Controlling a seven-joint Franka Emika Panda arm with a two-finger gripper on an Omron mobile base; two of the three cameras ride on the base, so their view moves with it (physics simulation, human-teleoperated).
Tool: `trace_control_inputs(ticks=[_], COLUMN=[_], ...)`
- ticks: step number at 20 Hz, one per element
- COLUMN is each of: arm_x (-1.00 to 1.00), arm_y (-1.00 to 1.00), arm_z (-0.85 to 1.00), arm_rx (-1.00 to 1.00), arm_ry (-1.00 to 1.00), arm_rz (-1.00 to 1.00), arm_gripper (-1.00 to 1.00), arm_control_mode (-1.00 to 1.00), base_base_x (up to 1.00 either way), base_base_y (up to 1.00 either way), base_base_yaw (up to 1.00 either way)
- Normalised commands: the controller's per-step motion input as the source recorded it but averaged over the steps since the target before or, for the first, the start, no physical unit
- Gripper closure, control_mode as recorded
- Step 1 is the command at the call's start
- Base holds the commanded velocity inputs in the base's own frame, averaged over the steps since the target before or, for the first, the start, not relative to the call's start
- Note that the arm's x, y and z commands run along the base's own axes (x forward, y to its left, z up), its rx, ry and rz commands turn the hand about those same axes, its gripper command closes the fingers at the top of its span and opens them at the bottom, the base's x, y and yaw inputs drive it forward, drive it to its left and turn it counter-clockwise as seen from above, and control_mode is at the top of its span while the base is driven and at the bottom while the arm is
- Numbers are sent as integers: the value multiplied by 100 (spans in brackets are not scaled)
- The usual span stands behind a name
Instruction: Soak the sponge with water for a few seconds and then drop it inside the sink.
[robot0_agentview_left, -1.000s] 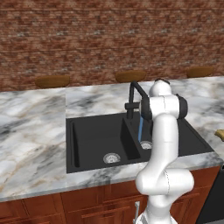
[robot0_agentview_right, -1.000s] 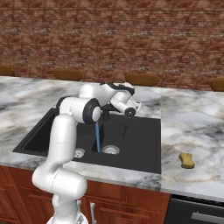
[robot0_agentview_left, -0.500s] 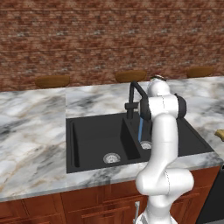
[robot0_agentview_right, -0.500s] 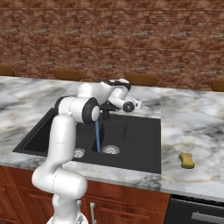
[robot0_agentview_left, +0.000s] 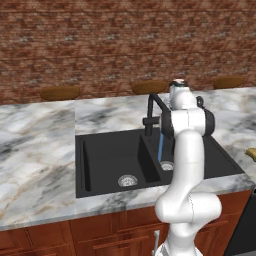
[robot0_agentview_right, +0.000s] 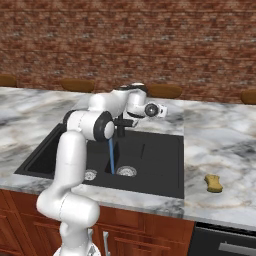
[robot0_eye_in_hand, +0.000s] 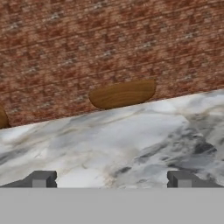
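The water (robot0_agentview_right: 111, 156) is running: a thin light-blue stream falls from the dark faucet (robot0_agentview_left: 151, 111) into the black sink (robot0_agentview_right: 155, 165), landing close to the divider between the two basins, left of centre in the right base view. So the tap step looks done, and the step in hand, as I judge it, is going for the sponge.

The sponge (robot0_agentview_right: 214, 183) lies on the marble bench (robot0_agentview_right: 220, 145) at the lower right of the right base view, well apart from the sink's right rim and untouched; in the left base view a sliver of it (robot0_agentview_left: 251, 153) shows at the right edge of the frame.

The pincer (robot0_agentview_right: 162, 111) sits just right of centre in the right base view, above the back edge of the sink, aimed away from the camera towards the brick wall. In the hand view its two dark fingertips (robot0_eye_in_hand: 40, 179) stand far apart at the bottom of the frame with nothing between them, looking across bare marble at a brown oval seat (robot0_eye_in_hand: 122, 93) against the brick wall (robot0_eye_in_hand: 109, 39). It is wide open and empty.

The next move, I judge, calls for swinging the hand towards the lower right of the right base view, tipping it down over the sponge, and lowering with the jaws astride it before closing. After that it must be carried back under the stream
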Motion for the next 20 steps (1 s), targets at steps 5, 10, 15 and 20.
trace_control_inputs(ticks=[5,10,15,20], arm_x=[-19,-42,-56,-84], arm_y=[-20,-12,-17,-21], arm_z=[43,32,18,0], arm_rx=[0,0,0,0], arm_ry=[3,0,0,0], arm_rz=[-1,0,0,0], arm_gripper=[-100,-100,-100,-100], arm_control_mode=[-100,-100,-100,-100], base_base_x=[0,0,0,0], base_base_y=[0,0,0,0], base_base_yaw=[0,0,0,0])
